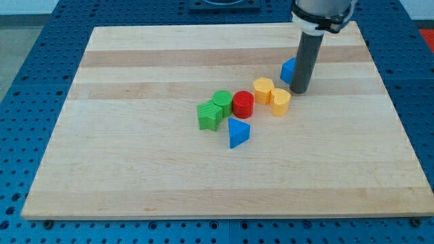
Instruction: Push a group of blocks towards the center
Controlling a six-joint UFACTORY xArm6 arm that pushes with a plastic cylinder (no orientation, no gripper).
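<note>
Camera view, my tip touching blue block, beside yellow blocks, no pincer in view

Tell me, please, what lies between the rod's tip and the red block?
In the camera view, two yellow blocks lie between my tip and the red cylinder: the yellow hexagon block and the yellow heart block, touching each other.

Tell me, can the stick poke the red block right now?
Probably not straight away. My tip sits at the view's right of the two yellow blocks, and they lie between it and the red block. It would have to go around them.
</note>
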